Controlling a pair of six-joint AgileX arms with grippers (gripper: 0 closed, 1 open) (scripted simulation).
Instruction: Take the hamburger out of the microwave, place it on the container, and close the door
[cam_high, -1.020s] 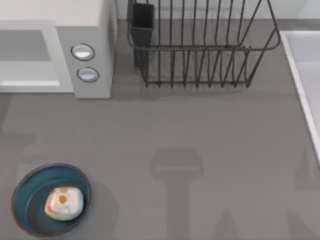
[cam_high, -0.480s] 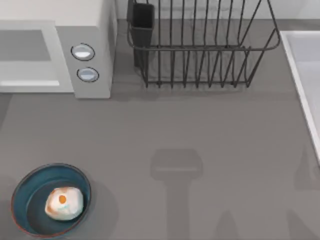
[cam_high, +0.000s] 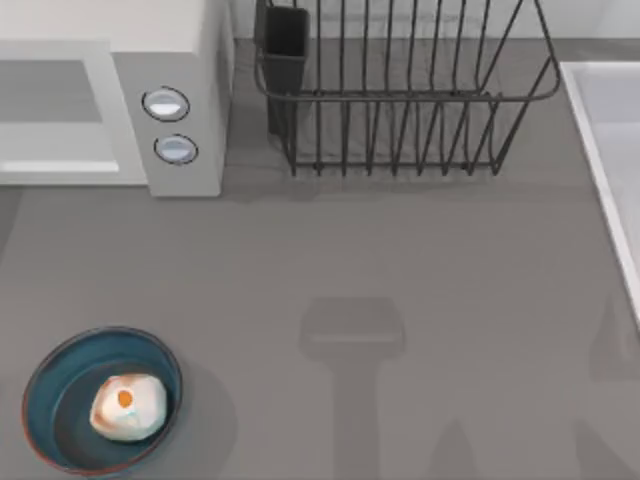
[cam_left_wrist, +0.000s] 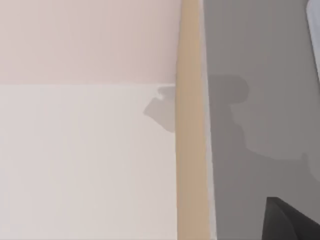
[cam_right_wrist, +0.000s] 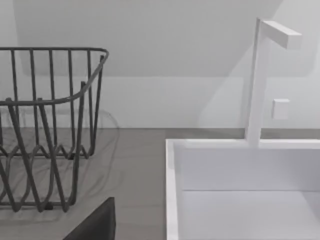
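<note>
1. The top view shows the hamburger (cam_high: 128, 407) lying inside the container (cam_high: 50, 390), which sits near the front left corner of the desk (cam_high: 400, 260).
2. In the same view the microwave (cam_high: 180, 60) stands at the back left of the desk, its two round knobs (cam_high: 166, 104) facing forward on the front panel. The door (cam_high: 55, 110) of the appliance is open; the microwave's left part is cut off by the picture's edge.
3. A black wire dish rack (cam_high: 400, 100) stands at the back edge, just beside the microwave, and a white sink (cam_high: 600, 150) runs along the desk's right edge.
4. The right wrist view adds what the top view lacks: the rack (cam_right_wrist: 50, 130) seen from the side, the sink basin (cam_right_wrist: 240, 190) and a white tap (cam_right_wrist: 260, 80) rising behind it.
5. The left wrist view shows a pale wall, a tan strip (cam_left_wrist: 190, 125) and grey desk surface with arm shadows.
6. A dark corner appears at the edge of each wrist view; whether either gripper is released or clenched, I cannot tell.
</note>
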